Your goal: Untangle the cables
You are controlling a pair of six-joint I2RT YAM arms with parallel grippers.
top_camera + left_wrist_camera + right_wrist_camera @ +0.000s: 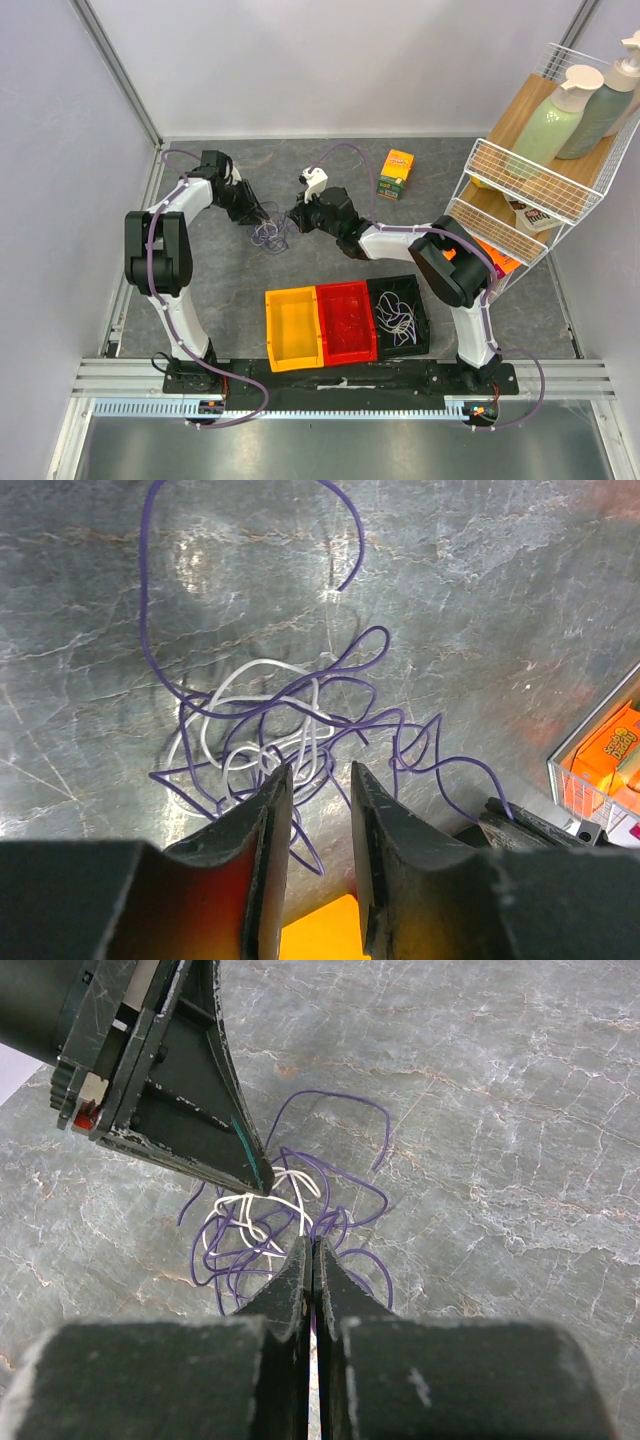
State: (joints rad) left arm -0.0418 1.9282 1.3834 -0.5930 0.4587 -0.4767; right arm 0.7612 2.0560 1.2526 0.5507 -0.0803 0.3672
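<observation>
A tangle of thin purple cable (345, 678) and white cable (262, 664) (272, 237) lies on the grey table between my grippers. My left gripper (320, 772) is open just above the tangle's near edge, with a purple strand lying on the table below the gap. Its finger (215, 1130) shows in the right wrist view, tip at the white cable (270, 1200). My right gripper (312, 1242) is shut at the tangle's other side, and a purple strand (470, 765) runs into its tip (515, 825).
Yellow (293, 328), red (346, 320) and black (385, 345) bins stand in a row near the arm bases; the black one holds loose cables (398, 312). An orange-green box (398, 172) sits at the back. A wire rack (520, 185) with bottles stands at the right.
</observation>
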